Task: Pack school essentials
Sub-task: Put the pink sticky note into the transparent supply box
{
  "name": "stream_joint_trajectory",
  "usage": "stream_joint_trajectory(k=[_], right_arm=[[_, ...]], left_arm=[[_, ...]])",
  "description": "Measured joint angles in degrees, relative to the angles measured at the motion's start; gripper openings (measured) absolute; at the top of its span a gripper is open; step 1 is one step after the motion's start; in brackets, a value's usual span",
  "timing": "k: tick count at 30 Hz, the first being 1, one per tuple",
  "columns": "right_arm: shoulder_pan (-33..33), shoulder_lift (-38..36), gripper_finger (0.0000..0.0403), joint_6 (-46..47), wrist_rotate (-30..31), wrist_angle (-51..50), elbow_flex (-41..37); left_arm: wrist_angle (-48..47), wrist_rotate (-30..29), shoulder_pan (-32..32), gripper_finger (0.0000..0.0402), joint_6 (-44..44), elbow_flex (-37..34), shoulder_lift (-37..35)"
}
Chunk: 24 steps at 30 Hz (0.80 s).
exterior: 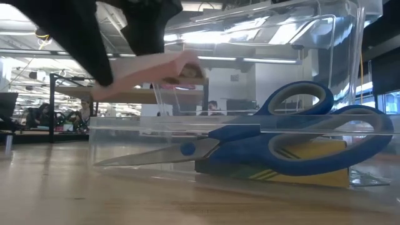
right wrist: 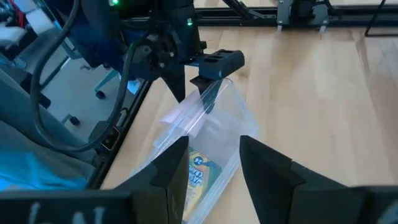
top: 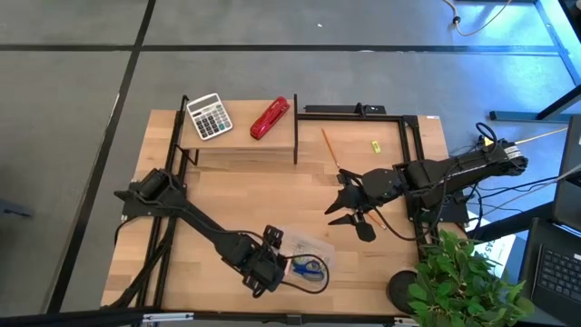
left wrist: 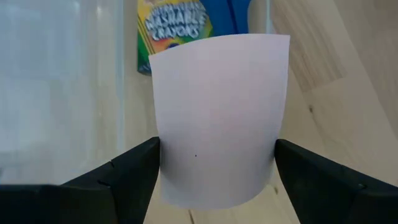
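Note:
My left gripper [top: 268, 263] is near the table's front edge, shut on a pale pink sticky-note pad [left wrist: 217, 118]. The pad is at the mouth of a clear case [exterior: 250, 69], and it also shows in the low view as the pad [exterior: 150, 72]. Inside the case lie blue-handled scissors [exterior: 294, 134] on a crayon box [left wrist: 174, 25]. My right gripper [top: 338, 202] hovers open over the table's right middle and touches nothing. A thin orange pencil [top: 330, 147] and a small yellow piece [top: 375, 145] lie on the far right of the table. My left gripper pinches the sticky-note pad between its two fingers, one on each side edge [left wrist: 163, 168]. The pad bows outward between them. It sits tilted and lifted clear of the table at the clear case's open end [right wrist: 180, 115].
A white-grey calculator [top: 209, 116] and a red stapler [top: 270, 118] sit on a raised wooden shelf at the far edge. A potted plant [top: 463, 282] stands at the near right corner. Bare wood lies between the two arms.

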Motion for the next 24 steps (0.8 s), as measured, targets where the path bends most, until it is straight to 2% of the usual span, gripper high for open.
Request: stream_joint_trajectory(k=[7, 12, 16, 24], right_arm=[[3.68, 0.00, 0.0145, 9.12, -3.37, 1.69, -0.02], [9.62, 0.63, 0.0145, 10.94, -0.92, 1.76, -0.02], [13.31, 3.87, 0.0145, 11.12, 1.32, 2.18, -0.02], [16.59, 11.35, 0.0145, 14.29, 0.90, 6.50, -0.07]], left_arm=[[-0.13, -0.23, 1.07, 0.0302, 0.04, 0.00, -0.06], [-0.11, -0.43, 2.01, 0.0302, 0.03, 0.00, -0.06], [-0.11, -0.51, 2.61, 0.0302, 0.02, 0.00, -0.06], [-0.11, -0.45, 3.34, 0.0302, 0.02, 0.00, -0.06]])
